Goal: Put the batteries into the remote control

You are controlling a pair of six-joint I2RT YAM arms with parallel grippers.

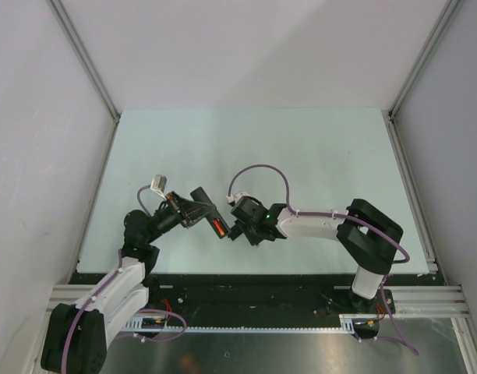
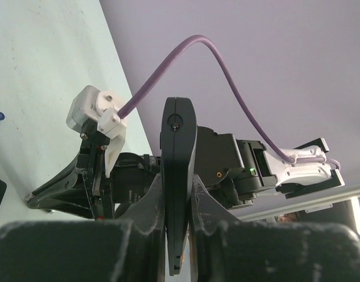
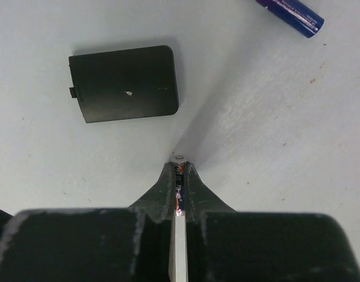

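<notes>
Pale green table [image 1: 301,156] surface is enclosed by white walls, and both arms are brought together above its near middle. The remote control [image 2: 179,158] is clamped edge-on between the closed fingers of the left gripper [image 2: 179,197] and is held clear of the table. In the top view its long axis is seen to run diagonally, from far-left to near-right. A red strip [image 1: 217,228] is shown at its near-right end; whether that is a seated cell cannot be told. The right gripper [image 3: 179,169] is closed narrowly on a battery [image 3: 179,183], whose long axis is laid along the fingers with its metal tip projecting just past them. This gripper is down at the table top, well below the remote, but the right arm is judged the one to make the insertion. Before seating, the held battery's axis is expected to need alignment with the remote's long axis. The cover [image 3: 124,82] and a blue-purple battery [image 3: 292,14] are seen lying flat on the table, apart from each other.
</notes>
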